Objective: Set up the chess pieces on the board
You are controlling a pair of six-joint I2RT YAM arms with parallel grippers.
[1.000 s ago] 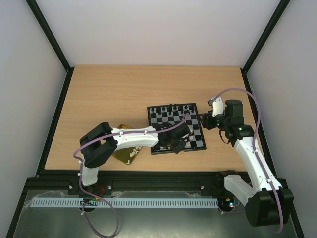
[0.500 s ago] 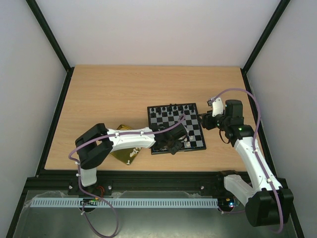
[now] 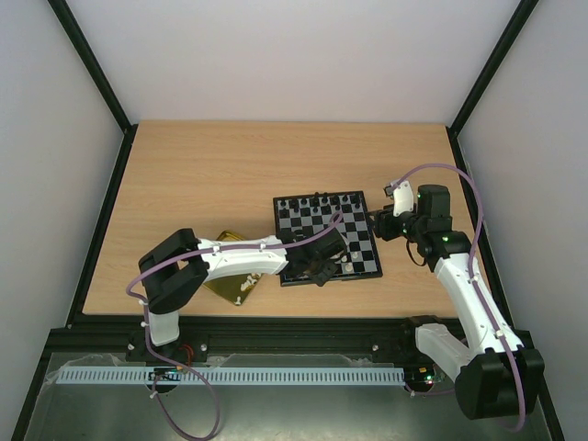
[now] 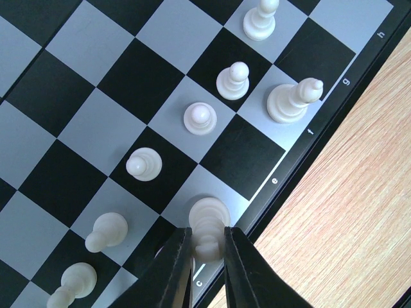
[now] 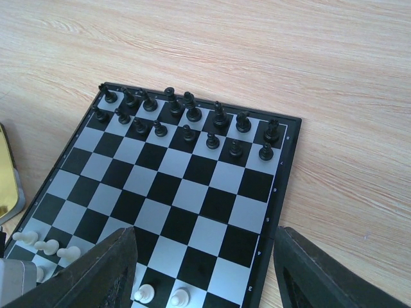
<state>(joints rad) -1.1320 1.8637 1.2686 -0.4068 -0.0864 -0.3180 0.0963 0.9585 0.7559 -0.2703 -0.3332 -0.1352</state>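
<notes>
The board [image 3: 360,241] lies right of the table's middle, with black pieces [image 5: 186,115] filling its two far rows. Over the board's near edge, my left gripper [image 4: 207,236] is shut on a white chess piece [image 4: 209,221] that stands on a grey square by the rim. Its fingers [image 4: 176,269] press on both sides of the piece's top. Several white pawns [image 4: 200,119] and a taller white piece [image 4: 292,102] stand nearby. My right gripper [image 5: 205,269] hangs open above the board's right side, holding nothing.
A shiny gold tray [image 3: 230,283] with white pieces on it lies left of the board, under the left arm. Bare wooden table [image 3: 211,175] surrounds the board. Two white pawns [image 5: 144,294] stand between the right fingers [image 5: 103,269].
The left arm has shifted slightly left and its elbow has dropped, with the gripper staying at the board's near edge. The right arm has not moved.
</notes>
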